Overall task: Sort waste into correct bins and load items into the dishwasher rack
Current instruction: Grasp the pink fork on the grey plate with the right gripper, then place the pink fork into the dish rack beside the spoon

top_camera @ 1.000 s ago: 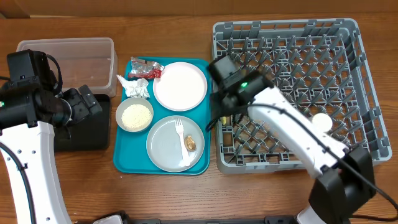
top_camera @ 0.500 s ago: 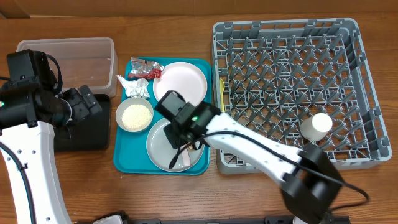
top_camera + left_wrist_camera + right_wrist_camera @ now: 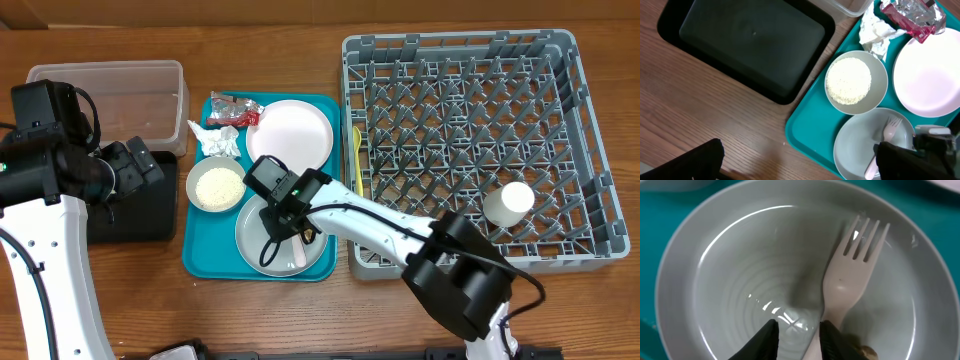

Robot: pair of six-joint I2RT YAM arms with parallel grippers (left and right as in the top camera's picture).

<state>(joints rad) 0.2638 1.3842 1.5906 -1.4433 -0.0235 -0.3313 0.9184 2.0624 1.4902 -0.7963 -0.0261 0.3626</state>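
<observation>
My right gripper (image 3: 291, 218) hangs low over the pale grey plate (image 3: 735, 275), jaws partly open around the white fork's handle. In the right wrist view the fork (image 3: 850, 275) lies on that plate, with a gap between the handle and the left finger (image 3: 771, 336). A brown food scrap (image 3: 867, 352) sits by the handle. Near the black tray (image 3: 750, 45), my left gripper (image 3: 805, 167) is wide open and holds nothing. The bowl of rice (image 3: 216, 186), white plate (image 3: 290, 137), napkin (image 3: 215, 138) and red wrapper (image 3: 232, 110) are on the teal tray (image 3: 200, 255).
The grey rack (image 3: 470, 60) stands at the right with a white cup (image 3: 516, 200) inside and a yellow spoon (image 3: 357, 150) at its left edge. A clear tub (image 3: 110, 90) stands at the back left, behind the black tray (image 3: 150, 212).
My right arm swung left from the rack's edge to the grey plate and came down over the fork, jaws narrowing. The left arm has not moved.
</observation>
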